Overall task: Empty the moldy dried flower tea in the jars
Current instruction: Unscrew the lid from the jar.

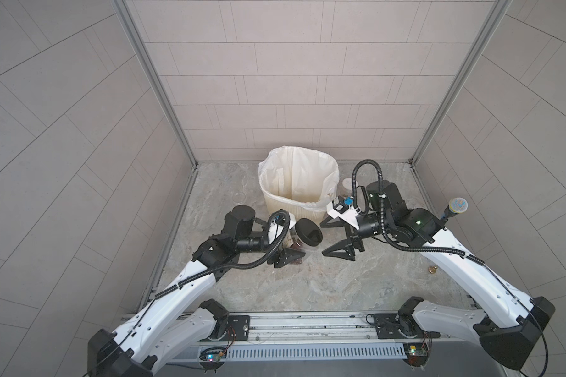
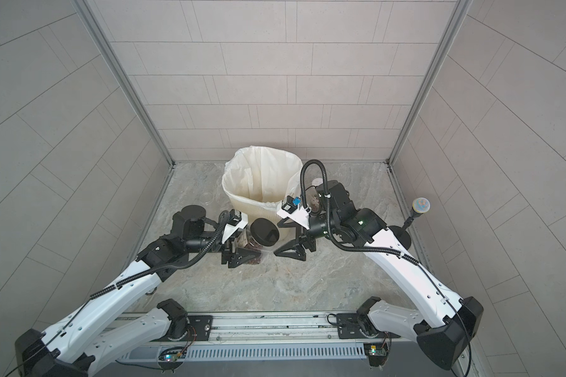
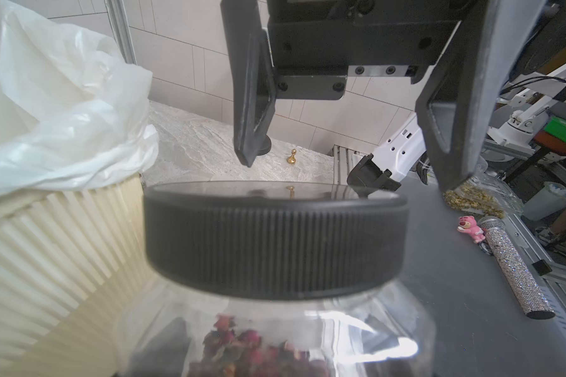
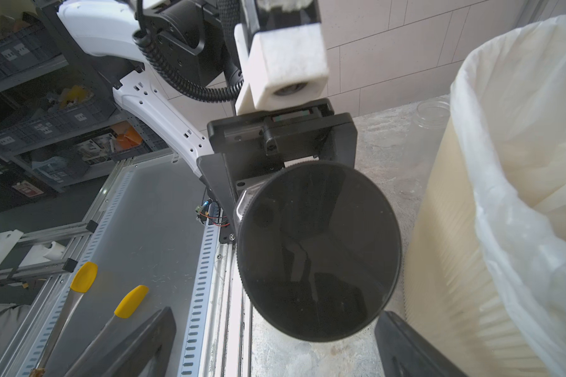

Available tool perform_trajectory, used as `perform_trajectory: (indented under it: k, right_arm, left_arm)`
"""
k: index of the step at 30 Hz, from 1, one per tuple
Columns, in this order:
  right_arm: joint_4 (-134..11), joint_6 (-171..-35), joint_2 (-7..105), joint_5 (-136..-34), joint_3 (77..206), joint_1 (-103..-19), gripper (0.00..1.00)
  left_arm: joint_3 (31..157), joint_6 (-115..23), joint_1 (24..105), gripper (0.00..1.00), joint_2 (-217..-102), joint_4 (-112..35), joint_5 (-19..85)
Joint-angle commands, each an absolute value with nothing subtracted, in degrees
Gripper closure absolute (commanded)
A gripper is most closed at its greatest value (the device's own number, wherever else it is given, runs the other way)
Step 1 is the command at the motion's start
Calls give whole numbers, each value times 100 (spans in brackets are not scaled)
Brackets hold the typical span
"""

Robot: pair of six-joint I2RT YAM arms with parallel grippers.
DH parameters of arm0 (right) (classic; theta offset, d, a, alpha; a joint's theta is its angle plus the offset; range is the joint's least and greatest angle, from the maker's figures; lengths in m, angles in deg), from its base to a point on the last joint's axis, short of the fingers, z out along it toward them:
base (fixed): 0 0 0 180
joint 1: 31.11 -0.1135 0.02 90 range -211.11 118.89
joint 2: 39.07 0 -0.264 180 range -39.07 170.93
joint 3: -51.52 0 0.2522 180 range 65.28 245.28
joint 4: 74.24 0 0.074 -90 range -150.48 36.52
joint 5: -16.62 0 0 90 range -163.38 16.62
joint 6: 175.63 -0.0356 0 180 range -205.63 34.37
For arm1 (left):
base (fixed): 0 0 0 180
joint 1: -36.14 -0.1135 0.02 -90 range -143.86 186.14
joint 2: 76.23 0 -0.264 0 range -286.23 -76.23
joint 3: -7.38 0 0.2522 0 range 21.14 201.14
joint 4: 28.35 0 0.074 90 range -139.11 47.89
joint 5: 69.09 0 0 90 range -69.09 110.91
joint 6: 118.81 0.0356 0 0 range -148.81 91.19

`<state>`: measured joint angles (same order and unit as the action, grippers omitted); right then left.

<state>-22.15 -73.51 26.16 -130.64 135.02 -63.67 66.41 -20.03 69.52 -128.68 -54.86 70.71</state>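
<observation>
My left gripper (image 1: 290, 249) is shut on a squat clear jar (image 3: 356, 326), gripping its body from both sides. The jar is tilted, and its black ribbed lid (image 1: 308, 231) (image 4: 317, 251) faces my right gripper (image 1: 322, 239) (image 3: 350, 176). That gripper stands open just beyond the lid, one finger on each side, touching nothing. Reddish-brown dried flower tea (image 3: 242, 346) lies inside the held jar. A lidless clear jar (image 1: 240, 197) (image 4: 433, 112) stands left of the bin. A white-lidded jar (image 1: 348, 184) sits behind my right arm, mostly hidden.
The cream ribbed bin (image 1: 268, 163) (image 2: 232, 163) with its white liner stands right behind the held jar. A small gold pawn (image 1: 433, 269) lies near the right wall. A round, pale-topped thing on a dark stem rises beside my right arm.
</observation>
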Motion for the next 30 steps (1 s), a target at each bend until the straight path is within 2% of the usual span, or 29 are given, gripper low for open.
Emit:
perform_trajectory:
  k: [1, 7, 13, 19, 30]
  right_arm:
    - [-2047, -8380, 2718, -12576, 13858, -6340, 0]
    - [-1776, -10810, 3412, -11864, 14499, -6369, 0]
    - [-1803, -11735, 3371, -11285, 14511, -6627, 0]
    - [-2182, -12098, 3496, -11293, 14452, -6864, 0]
    - [-2280, -11977, 3809, -11421, 14457, -7127, 0]
  left_arm:
    - [6680, -1749, 6942, 31, -12817, -5435, 6931]
    - [6734, -1200, 6948, 32, -12722, -5740, 6400]
    - [6695, -1097, 6968, 32, -12706, -5767, 6265]
    - [6665, -1062, 7035, 32, -12730, -5749, 6213]
    - [6646, -1219, 7168, 32, -12833, -5591, 6228]
